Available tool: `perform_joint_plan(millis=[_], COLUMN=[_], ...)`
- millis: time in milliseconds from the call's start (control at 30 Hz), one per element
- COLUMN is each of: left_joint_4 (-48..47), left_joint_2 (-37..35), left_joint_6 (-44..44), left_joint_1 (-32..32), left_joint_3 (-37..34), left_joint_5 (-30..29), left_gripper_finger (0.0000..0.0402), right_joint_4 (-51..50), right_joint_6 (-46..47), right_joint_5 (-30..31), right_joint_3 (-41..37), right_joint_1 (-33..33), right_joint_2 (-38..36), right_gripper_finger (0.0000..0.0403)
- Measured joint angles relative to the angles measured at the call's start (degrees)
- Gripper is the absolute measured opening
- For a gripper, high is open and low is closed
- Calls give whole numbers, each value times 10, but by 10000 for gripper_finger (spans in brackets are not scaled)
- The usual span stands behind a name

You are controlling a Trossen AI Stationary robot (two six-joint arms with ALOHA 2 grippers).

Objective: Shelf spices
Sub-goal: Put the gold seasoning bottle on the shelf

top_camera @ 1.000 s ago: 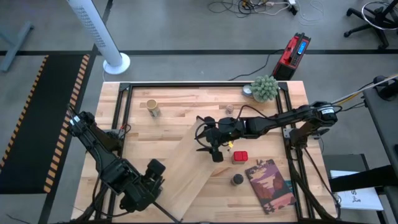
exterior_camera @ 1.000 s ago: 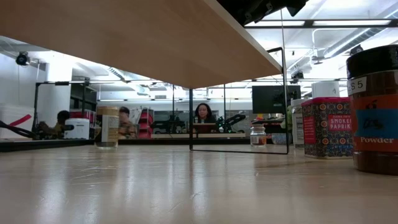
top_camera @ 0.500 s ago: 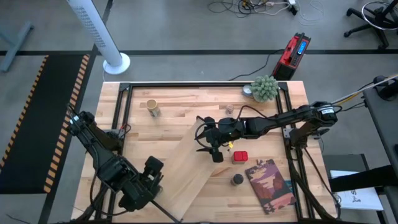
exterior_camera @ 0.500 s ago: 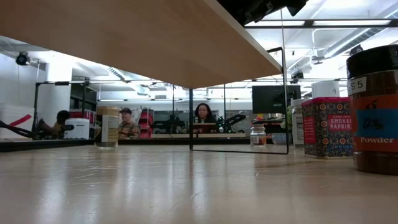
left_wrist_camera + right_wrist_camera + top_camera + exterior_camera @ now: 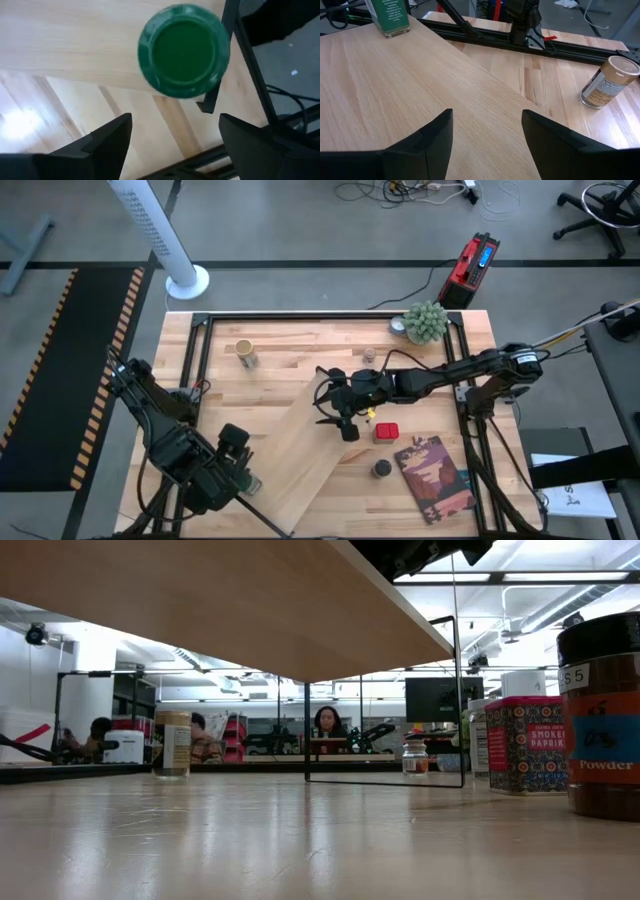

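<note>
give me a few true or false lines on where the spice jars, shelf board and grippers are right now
1. The green-lidded jar stands on the shelf board. True.
2. The left gripper is clamped on the green-lidded jar. False: its fingers stand open, clear of the lid.
3. The red paprika tin stands on the shelf board. False: it is on the tabletop, beside the board.
4. The right gripper is open over the board and holds nothing. True.
5. The tan-lidded jar lies tipped over. False: it stands upright on the tabletop.
</note>
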Motion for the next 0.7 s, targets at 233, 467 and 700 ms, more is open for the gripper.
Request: perform_joint_plan(millis=[233,467,700], left_joint_4=[2,2,2], left_joint_2=[-31,-82,-121], left_joint_6=[-43,-92,-102], left_joint_1=[2,2,3], left_joint_3=[2,2,2], left_joint_5=[-7,-45,-125], left_gripper_finger=[276,256,237], right_joint_4=[-2,-20,-65], right_joint_6=[-7,-13,-18], right_joint_5=[0,0,20], right_joint_3=[0,0,-1], right_joint_1=[0,0,0], right_joint_2=[0,-39,-83], right_gripper_finger=[213,213,213])
